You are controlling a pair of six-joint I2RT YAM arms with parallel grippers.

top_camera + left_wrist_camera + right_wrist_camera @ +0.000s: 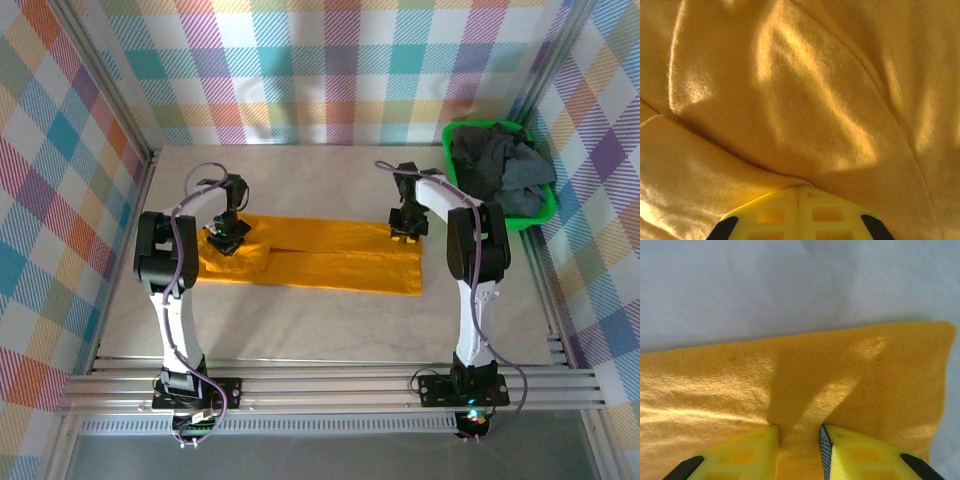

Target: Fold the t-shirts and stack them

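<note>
Currently the orange shirt (330,255) lies flat on the table (330,180), a long strip running left to right. It looks folded lengthwise, so both arms sit at its ends for the next fold. Left gripper (228,238) is down on the strip's left end, arm arched over, wrist pointing straight down. Its fingers (765,217) are closed together against bunched cloth, probably nipping a fold, but the wrist view is too close to be sure. Right gripper (405,230) is down on the far right corner, arm reaching forward, elbow high, wrist vertical. Its fingers (745,452) are parted over flat shirt cloth just inside the hem. Holding both ends would keep the cloth taut for lifting. Dark shirts (495,165) sit heaped and unfolded in the basket (532,218) at far right.
</note>
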